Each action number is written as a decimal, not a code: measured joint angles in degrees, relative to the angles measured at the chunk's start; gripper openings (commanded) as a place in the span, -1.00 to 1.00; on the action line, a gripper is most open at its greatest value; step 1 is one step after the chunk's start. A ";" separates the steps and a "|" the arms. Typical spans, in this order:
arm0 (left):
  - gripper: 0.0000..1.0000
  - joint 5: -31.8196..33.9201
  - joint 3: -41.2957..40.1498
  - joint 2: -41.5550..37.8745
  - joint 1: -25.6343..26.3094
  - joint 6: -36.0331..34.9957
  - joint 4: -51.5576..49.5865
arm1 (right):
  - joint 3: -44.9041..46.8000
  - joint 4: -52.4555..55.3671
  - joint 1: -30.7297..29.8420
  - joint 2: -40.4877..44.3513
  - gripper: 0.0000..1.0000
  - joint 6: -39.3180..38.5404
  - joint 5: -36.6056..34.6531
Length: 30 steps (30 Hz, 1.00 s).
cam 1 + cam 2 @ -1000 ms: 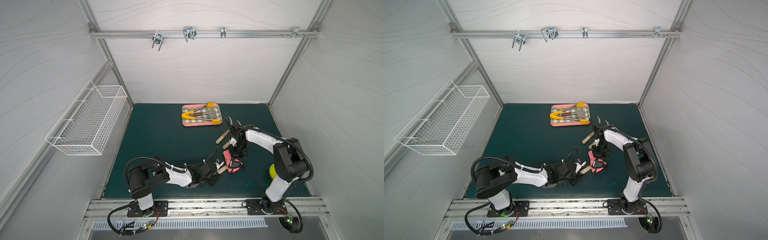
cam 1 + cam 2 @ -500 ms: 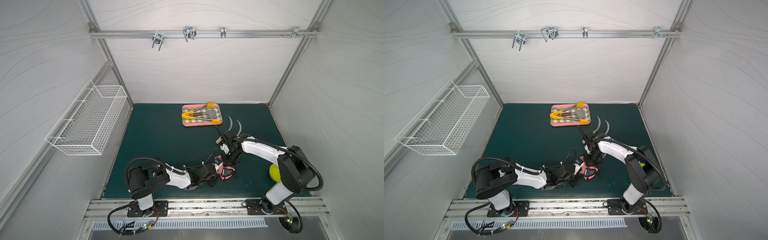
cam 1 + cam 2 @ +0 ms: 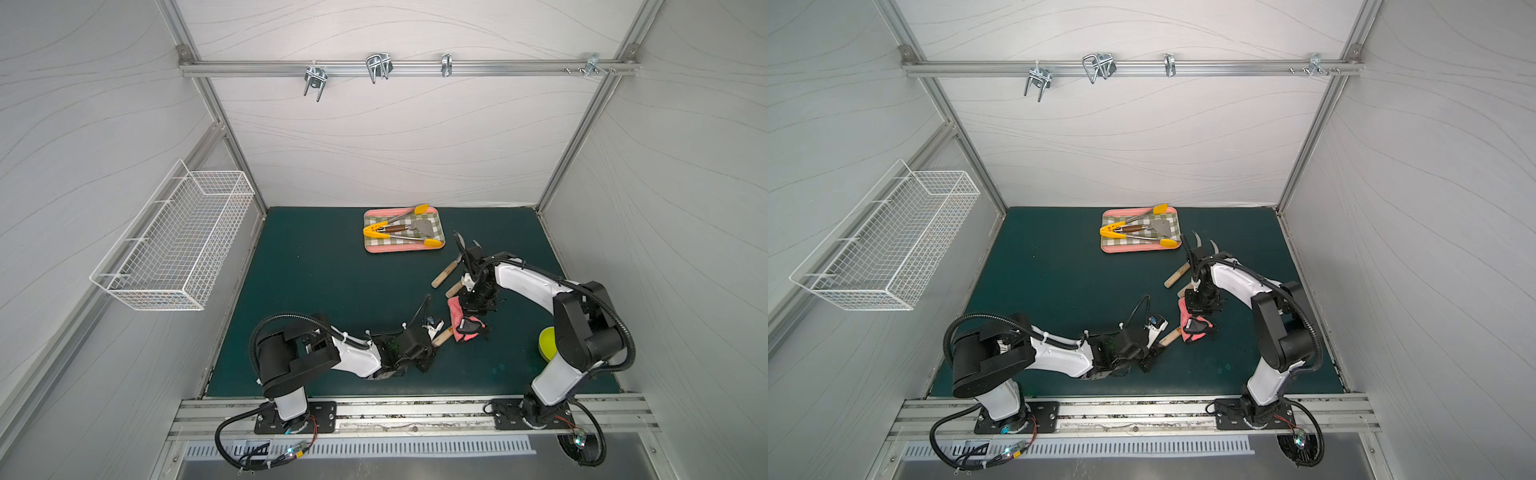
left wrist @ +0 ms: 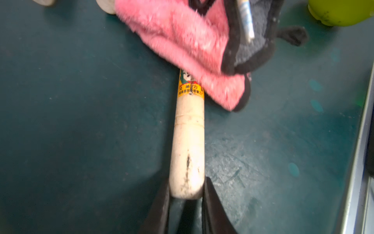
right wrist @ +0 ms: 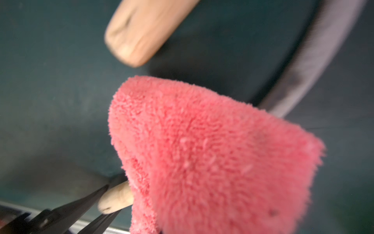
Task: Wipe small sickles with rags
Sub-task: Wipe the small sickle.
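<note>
The left gripper [image 4: 187, 188] is clamped on the butt end of a small sickle with a pale wooden handle and an orange-yellow label band [image 4: 188, 141]. The tool lies flat on the dark green mat [image 3: 332, 291], well to the near side of the pink-rimmed checked tray [image 3: 405, 249], toward the arm bases. The hold looks meant to pin the tool while its blade end is worked. The right gripper [image 3: 469, 309] is closed on the upper end of the pink fuzzy rag with dark grey backing and black edge [image 3: 457, 318]. The rag drapes over everything past the label, so the blade is hidden and contact can't be confirmed; judged mid-wipe on this one. Between tray and rag, just off the tray's near right corner, lie two more small sickles [image 3: 442, 276], pale handles side by side, thin curved grey blades poking out beyond the right wrist, which reaches over them. One handle butt sits just beside the rag's upper end, the likeliest thing to get knocked on a stroke toward the tray. On the tray are yellow-tipped metal tongs [image 3: 373, 230] and a brown-handled small spatula [image 3: 417, 226], well apart from the work. A yellow-green round object [image 3: 546, 343] sits farther from the tray than the rag, to the right by the right arm's base, out of the path. A white wire basket [image 3: 174, 245] hangs on the wall far left of the tray, not involved
</note>
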<state>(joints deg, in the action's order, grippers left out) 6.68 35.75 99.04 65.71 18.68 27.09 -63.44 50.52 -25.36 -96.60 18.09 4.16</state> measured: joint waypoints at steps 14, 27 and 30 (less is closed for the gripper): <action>-1.00 0.17 -0.48 -0.20 0.07 0.87 -0.04 | 4.52 -0.61 -14.80 4.85 -0.89 3.34 5.53; -1.00 0.22 -0.55 -0.26 -0.04 0.87 -0.20 | 1.99 -0.50 0.07 -0.09 -0.91 1.51 4.83; -1.00 0.26 -0.63 -0.92 -0.11 0.87 -0.70 | -0.13 -0.55 3.45 -1.66 -0.91 0.61 3.82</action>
<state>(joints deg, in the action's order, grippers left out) 6.94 35.11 98.13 65.60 19.55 26.39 -63.57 49.98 -21.91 -98.26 18.70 7.99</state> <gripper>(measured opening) 0.223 0.119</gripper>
